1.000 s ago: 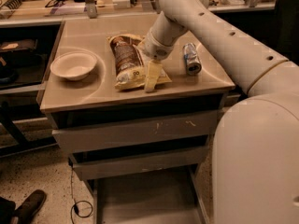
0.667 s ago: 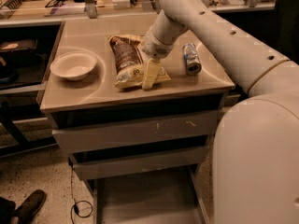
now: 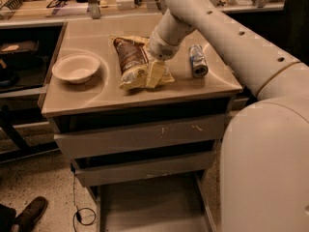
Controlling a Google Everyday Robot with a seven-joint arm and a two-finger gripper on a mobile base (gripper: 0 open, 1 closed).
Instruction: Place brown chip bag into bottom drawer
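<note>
The bottom drawer (image 3: 149, 209) is sitting nearest the camera, pulled out well below and in front of the brown chip bag (image 3: 131, 57). Its flat grey floor is showing no bag on it. The receiving end of the job is therefore looking ready, but nothing is being delivered yet.

Between that drawer and the bag, the 2 grey-fronted drawers (image 3: 145, 138) are stacked one above the other, under the surface (image 3: 96, 100) that is carrying the bag.

The bag itself is lying flat on that surface. Its yellow edge is pointing toward the front and its dark brown end is pointing away.

The gripper (image 3: 155, 74) is resting down on the bag's near corner, on the picture's right, and the arm is reaching in from behind and to the right of the bag. It is touching the bag, and the jaws are nearly shut, pinching the bag.

A white bowl (image 3: 76, 67) is sitting to the picture's left of the bag, and a silver-blue can (image 3: 197, 61) is sitting to its right. Both are apart from the bag.

Judging from this, the task is only at the grasping stage. Securing the hold, lifting the bag, carrying it forward past the 2 upper drawers, lowering it and letting it go in the bottom drawer are all remaining.
</note>
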